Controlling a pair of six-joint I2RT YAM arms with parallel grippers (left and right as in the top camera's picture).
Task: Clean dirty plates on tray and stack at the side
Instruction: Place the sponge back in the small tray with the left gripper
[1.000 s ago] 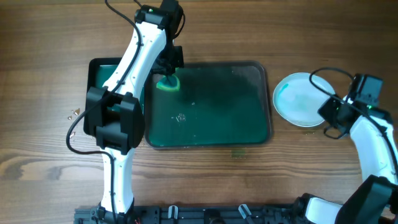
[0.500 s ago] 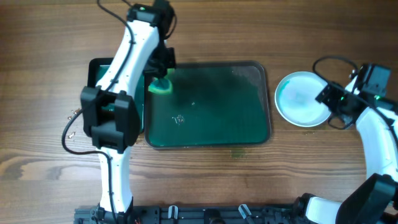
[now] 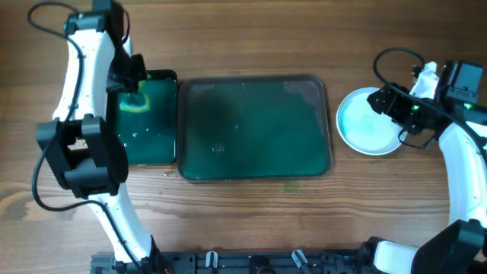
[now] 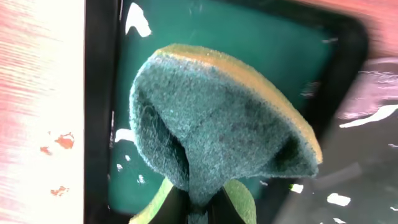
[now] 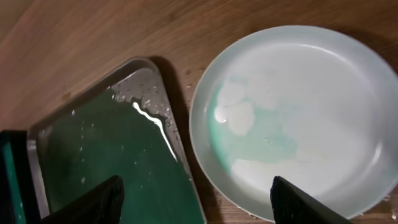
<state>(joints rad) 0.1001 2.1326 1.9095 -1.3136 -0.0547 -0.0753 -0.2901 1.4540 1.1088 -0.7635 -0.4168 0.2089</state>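
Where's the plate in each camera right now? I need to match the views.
Overhead: plate at far right, just right of the tray.
Left wrist: not in it.
Right wrist: plate fills the upper right, with a teal smear near its middle.
Shared landmark: the tray's wet corner beside the plate, seen in overhead and right wrist.
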